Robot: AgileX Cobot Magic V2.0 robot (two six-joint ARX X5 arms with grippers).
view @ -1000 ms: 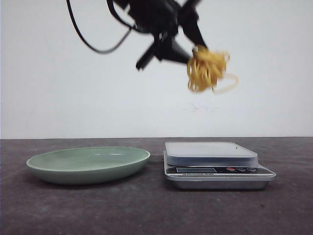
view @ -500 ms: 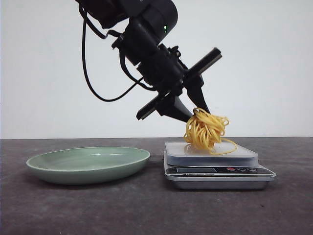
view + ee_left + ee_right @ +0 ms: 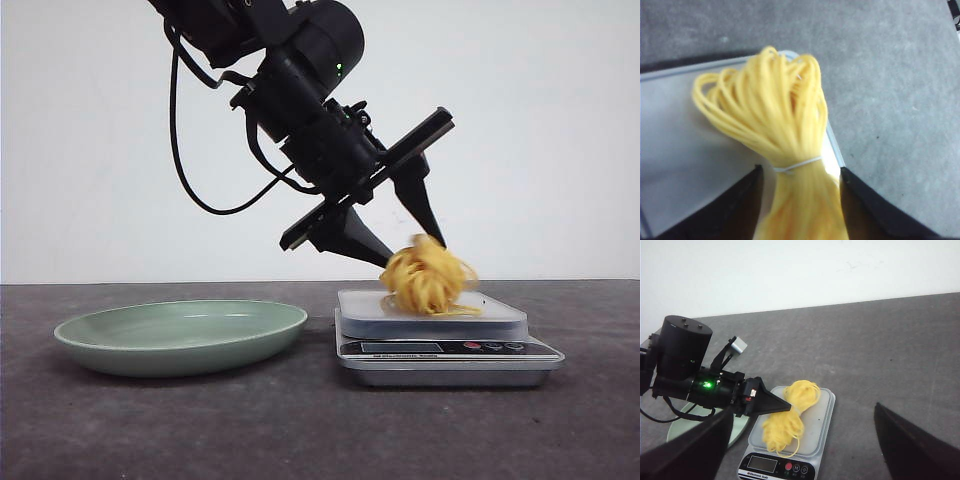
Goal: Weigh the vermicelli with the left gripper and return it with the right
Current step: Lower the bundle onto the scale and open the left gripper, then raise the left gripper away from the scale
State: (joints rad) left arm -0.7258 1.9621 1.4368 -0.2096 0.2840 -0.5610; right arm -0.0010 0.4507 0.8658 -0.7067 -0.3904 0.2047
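The yellow vermicelli bundle (image 3: 428, 280), tied with a thin white band, lies on the platform of the silver digital scale (image 3: 440, 348). My left gripper (image 3: 415, 252) reaches down from the upper left and is open. Its two black fingers stand either side of the bundle with gaps showing in the left wrist view (image 3: 800, 169), over the vermicelli (image 3: 775, 120). My right gripper (image 3: 804, 409) is open and empty, its fingers spread wide, high above the scale (image 3: 777, 465) and vermicelli (image 3: 787, 412). It is out of the front view.
A shallow green plate (image 3: 180, 335) sits on the dark table left of the scale, and its rim shows in the right wrist view (image 3: 740, 427). The left arm's body and cable hang above the plate. A white wall stands behind.
The left gripper came down with the vermicelli from high above, set it on the scale platform, and its fingers have spread apart from the bundle.
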